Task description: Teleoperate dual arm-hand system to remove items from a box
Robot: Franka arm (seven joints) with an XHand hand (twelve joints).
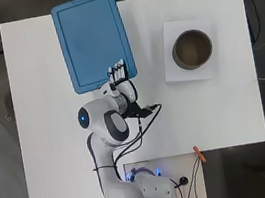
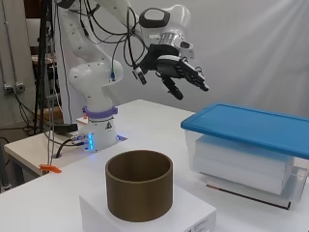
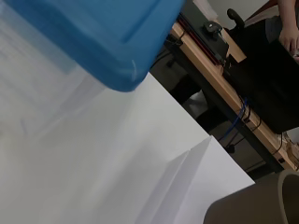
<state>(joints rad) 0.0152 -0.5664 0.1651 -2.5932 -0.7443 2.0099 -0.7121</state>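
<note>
I have the hand (image 2: 181, 72) hanging in the air above the near corner of the box, fingers stretched out and relaxed, holding nothing. The clear plastic box (image 2: 246, 166) sits at the far side of the white table (image 1: 49, 117), its blue lid (image 1: 93, 39) still on, with flat white items (image 2: 241, 162) stacked inside. As I read it, I am at the very start: the lid has to come off before anything can be taken out. Next I need to bring the fingers down to the lid's edge at that corner and get under the lip. The brown cylindrical container (image 1: 192, 49) on its white box (image 1: 176, 74) stands well apart.
</note>
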